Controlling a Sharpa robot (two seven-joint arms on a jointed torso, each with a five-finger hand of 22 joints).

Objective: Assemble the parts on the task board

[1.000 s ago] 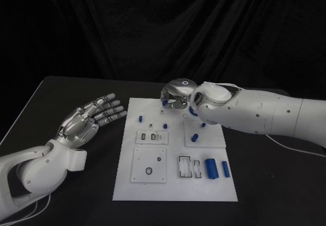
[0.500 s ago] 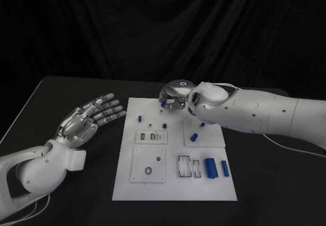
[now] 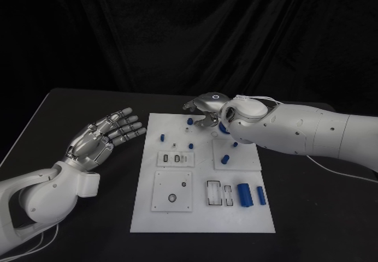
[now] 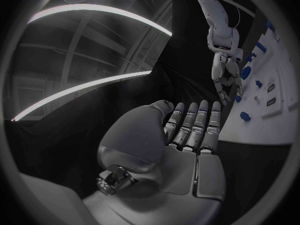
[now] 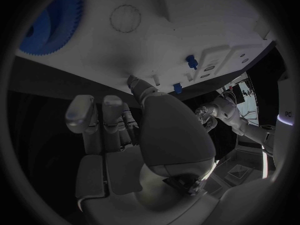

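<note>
the right arm reaches in across the far end of the task board (image 3: 236, 218), its right hand (image 3: 206, 111) hanging over the board's far edge with fingers curled downward. from the right wrist view the right hand's fingers (image 5: 103, 120) are bent in over the palm with nothing visibly between them, but i cannot tell for sure whether it holds a small piece. a blue toothed gear (image 5: 53, 22) lies on the white board just beyond those fingers.

the left hand (image 3: 101, 138) floats off the board's left side above the black table (image 3: 315, 218), palm up, fingers straight and spread, holding nothing. the left wrist view shows the same flat, open palm (image 4: 181, 150).

counting the blue parts on the board in the head view: two cylinders lie side by side near the right edge, a larger one (image 3: 245, 195) and a thinner one (image 3: 260, 195); one small piece (image 3: 225, 159) and a larger peg are on the raised right plate; one peg (image 3: 164, 137) stands near the left edge, one (image 3: 190, 146) in the middle, and one (image 3: 190, 119) just beneath the right hand's fingertips.

the board carries three recessed blocks: a small one with slots (image 3: 176, 158), a square one with a ring and a small hole (image 3: 173, 190), and one with two narrow upright slots (image 3: 219, 192). none has a blue part in it.
</note>
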